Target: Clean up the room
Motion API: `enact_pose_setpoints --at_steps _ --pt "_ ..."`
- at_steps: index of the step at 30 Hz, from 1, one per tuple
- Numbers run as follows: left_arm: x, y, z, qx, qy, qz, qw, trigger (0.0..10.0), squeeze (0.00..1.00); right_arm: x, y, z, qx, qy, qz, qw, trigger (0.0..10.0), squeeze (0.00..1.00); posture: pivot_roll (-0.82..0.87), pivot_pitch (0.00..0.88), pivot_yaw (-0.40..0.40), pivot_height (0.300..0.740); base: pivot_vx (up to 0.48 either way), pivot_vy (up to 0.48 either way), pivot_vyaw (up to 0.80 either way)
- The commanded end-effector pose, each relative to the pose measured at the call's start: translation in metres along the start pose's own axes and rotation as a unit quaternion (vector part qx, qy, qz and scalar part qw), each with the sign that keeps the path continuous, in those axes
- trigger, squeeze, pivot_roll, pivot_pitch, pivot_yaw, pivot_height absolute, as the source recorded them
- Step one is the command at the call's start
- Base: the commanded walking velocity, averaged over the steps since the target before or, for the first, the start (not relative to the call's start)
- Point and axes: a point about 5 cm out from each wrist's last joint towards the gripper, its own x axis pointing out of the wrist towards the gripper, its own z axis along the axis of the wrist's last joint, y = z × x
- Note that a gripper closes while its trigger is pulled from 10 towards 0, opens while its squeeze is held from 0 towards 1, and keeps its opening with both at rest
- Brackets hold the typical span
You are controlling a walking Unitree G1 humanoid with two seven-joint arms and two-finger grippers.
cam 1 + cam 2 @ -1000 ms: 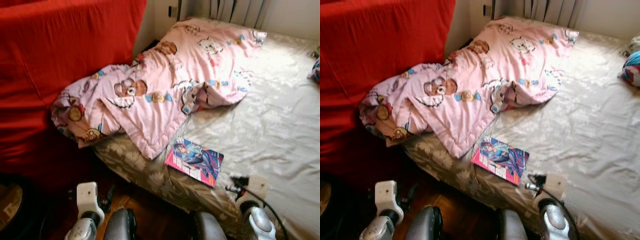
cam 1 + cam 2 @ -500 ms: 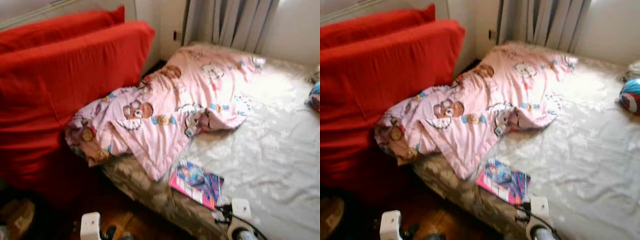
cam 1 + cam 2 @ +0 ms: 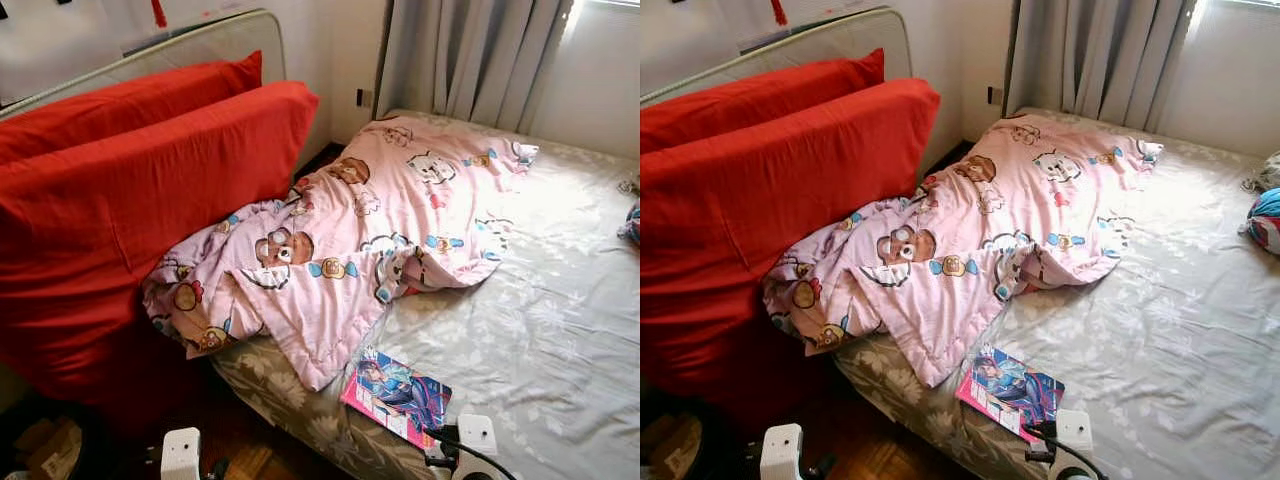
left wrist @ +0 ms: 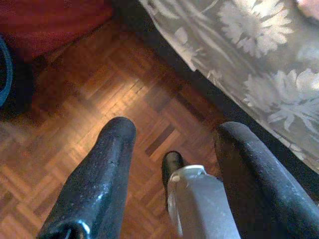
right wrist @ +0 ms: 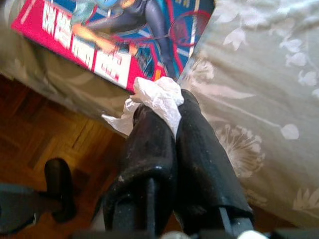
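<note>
The right gripper (image 5: 167,107), fingers closed on a crumpled white tissue (image 5: 152,102), holds something light, soft and tearable, best pinched mid-wad; the left gripper (image 4: 172,134) hangs open above the parquet floor (image 4: 99,94).

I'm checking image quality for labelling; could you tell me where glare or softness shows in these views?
Eye views: window light washes out the bed sheet near the curtain; the red cushions stay sharp. Right wrist view: magazine slightly blurred, white tissue bright. Left wrist view: fingers soft, floor dim.
</note>
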Motion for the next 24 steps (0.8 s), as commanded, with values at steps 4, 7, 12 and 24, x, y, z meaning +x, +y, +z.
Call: enact_pose_setpoints --at_steps 4,7,12,24 --pt "-0.001 0.001 -0.004 -0.015 0.005 0.014 1.000 10.0 0.00 -0.002 -0.003 -0.009 -0.008 0.020 0.006 1.000 10.0 0.00 -0.03 0.030 0.003 0.740 0.000 0.000 0.00" --pt "0.000 -0.001 -0.003 -0.012 0.004 0.013 1.000 10.0 0.00 -0.002 -0.003 -0.007 -0.006 0.013 0.001 1.000 10.0 0.00 -0.03 0.042 0.003 0.740 0.000 0.000 0.41" --pt "0.000 -0.001 -0.002 -0.008 0.005 0.013 1.000 10.0 0.00 -0.002 -0.004 -0.008 0.003 0.020 -0.007 1.000 10.0 0.00 -0.03 0.053 0.005 0.740 0.000 0.000 0.80" --pt "0.001 0.002 0.000 -0.004 0.007 0.016 1.000 10.0 0.00 -0.002 -0.012 -0.009 0.031 0.028 -0.027 0.999 10.0 0.00 -0.02 0.081 0.004 0.740 0.000 0.000 0.18"
